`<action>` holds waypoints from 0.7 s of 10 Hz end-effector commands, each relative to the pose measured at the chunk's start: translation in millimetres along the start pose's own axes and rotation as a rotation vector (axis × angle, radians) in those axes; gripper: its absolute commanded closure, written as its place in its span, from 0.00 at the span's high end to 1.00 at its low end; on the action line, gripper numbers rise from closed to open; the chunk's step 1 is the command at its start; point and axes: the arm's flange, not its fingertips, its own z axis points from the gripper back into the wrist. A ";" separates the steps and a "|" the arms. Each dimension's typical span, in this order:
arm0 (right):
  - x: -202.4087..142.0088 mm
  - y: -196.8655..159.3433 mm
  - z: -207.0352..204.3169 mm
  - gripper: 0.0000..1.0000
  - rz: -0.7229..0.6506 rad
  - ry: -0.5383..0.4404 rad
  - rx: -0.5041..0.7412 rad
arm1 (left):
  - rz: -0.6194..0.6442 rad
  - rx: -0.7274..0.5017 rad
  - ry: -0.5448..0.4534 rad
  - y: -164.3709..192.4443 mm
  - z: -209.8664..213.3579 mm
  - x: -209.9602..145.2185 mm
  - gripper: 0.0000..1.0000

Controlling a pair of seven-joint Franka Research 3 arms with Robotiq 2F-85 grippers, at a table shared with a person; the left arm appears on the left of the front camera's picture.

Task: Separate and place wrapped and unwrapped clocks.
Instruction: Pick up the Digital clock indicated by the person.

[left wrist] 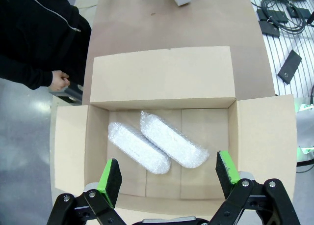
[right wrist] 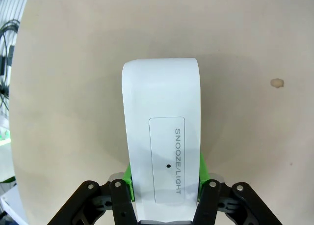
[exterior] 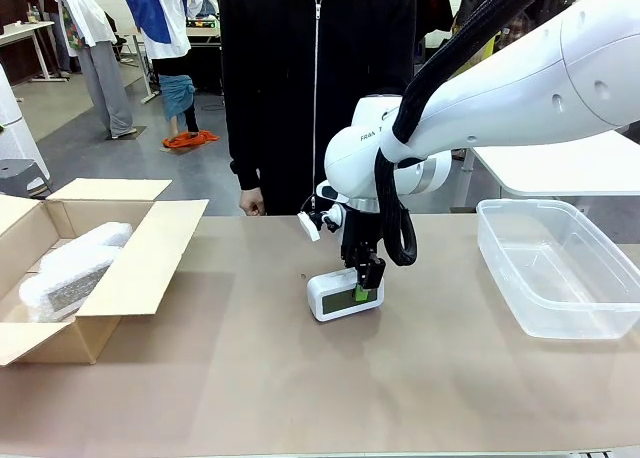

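Observation:
The bare white clock [exterior: 340, 294] stands on the brown table near its middle, and my right gripper [exterior: 366, 290] is shut on its right end. In the right wrist view the clock [right wrist: 163, 146] runs away from the camera with its SNOOZE/LIGHT panel up, green pads [right wrist: 128, 175] pressed on both sides. Two bubble-wrapped clocks [left wrist: 139, 148] [left wrist: 170, 146] lie side by side in the cardboard box [left wrist: 162, 75]. My left gripper [left wrist: 169, 176] hangs open above that box, holding nothing. From the front, two wrapped clocks show inside the box [exterior: 140, 258].
A clear plastic tub [exterior: 555, 268] sits at the table's right. A person in black [exterior: 310, 78] stands at the far edge, one hand [exterior: 252, 203] by the table. Cables and black parts [left wrist: 282, 18] lie beyond the table's side in the left wrist view.

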 end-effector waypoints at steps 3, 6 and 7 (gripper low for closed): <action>1.2 5.1 27.8 0.11 -0.151 0.043 -0.041 | -0.023 -0.002 -0.004 -3.6 0.5 -1.8 1.00; 6.4 19.6 78.1 0.11 -0.236 0.057 -0.076 | -0.023 -0.002 -0.004 -3.6 0.5 -1.8 1.00; 9.4 27.1 100.4 0.00 -0.253 0.062 -0.084 | -0.023 -0.002 -0.004 -3.6 0.5 -1.8 1.00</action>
